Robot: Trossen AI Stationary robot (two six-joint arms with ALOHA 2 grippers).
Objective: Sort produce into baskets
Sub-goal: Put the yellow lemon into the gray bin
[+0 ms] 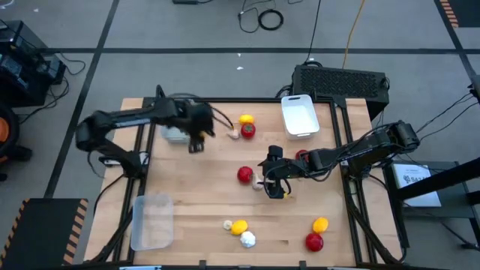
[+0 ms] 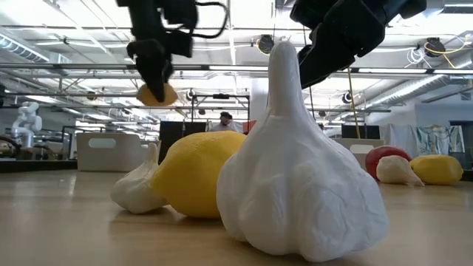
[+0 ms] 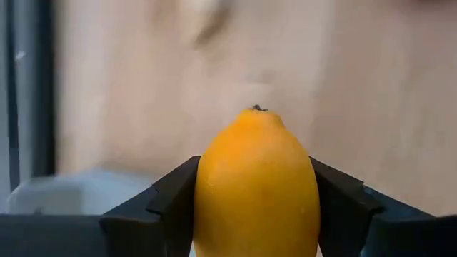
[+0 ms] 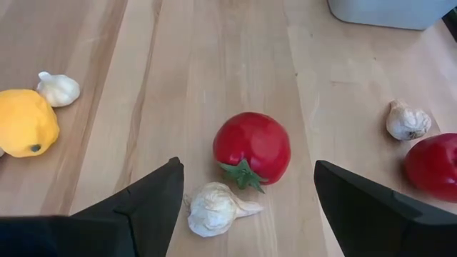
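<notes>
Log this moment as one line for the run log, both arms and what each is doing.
left gripper: shut on lemon, lifted by grey basket | right gripper: open over garlic bulb, beside tomato

The surface [image 1: 202, 187] is pale wood with straight grain lines. A yellow-orange lemon [image 3: 257, 189] sits between black fingers [image 3: 168, 207]. A glossy red tomato [image 4: 252, 148] has a green stem; the garlic bulb [image 4: 213, 208] touching it is off-white. The basket [image 1: 298, 115] near the far edge is white.
</notes>
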